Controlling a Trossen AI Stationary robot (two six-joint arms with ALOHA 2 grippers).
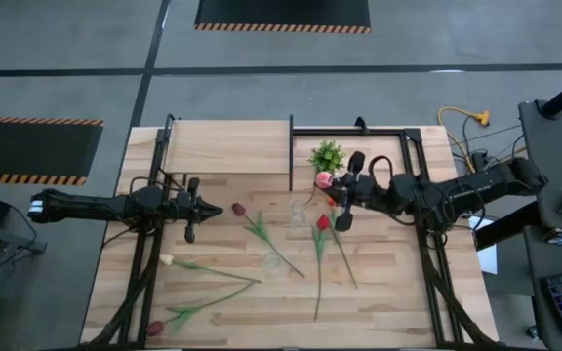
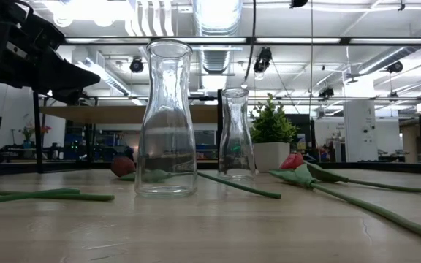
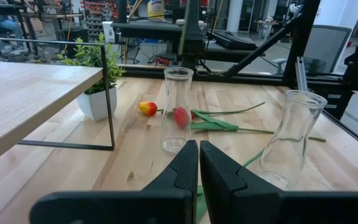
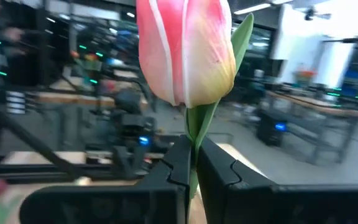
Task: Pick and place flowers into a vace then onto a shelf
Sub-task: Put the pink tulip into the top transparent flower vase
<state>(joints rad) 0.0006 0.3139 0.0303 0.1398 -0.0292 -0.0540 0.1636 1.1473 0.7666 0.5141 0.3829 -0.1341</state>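
Pink tulip [image 4: 185, 53] pinched in right hand [image 4: 191, 163], stem hidden below fingers

No readable text, labels, brands or nos. anywhere on table, arms or in bg – nothing legible

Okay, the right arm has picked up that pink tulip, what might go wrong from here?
The right gripper pinches the pink tulip on its thin stem just below the head, so the stem might slip or swing when aimed at a narrow vase neck. The two glass vases stand empty and may tip if bumped. The left gripper waits nearby, fingers shut, which might crowd the approach.
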